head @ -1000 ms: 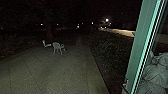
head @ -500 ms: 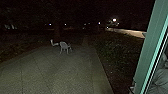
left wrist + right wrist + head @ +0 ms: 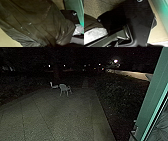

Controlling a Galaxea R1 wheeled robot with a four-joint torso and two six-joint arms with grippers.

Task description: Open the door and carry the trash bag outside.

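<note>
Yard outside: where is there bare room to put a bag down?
Bare paving lies this side of the white chair, left of the dark planting and the green frame. It is crowded at the far end, where a pale thing sits beside the chair, and at the right, where the frame cuts in.
</note>
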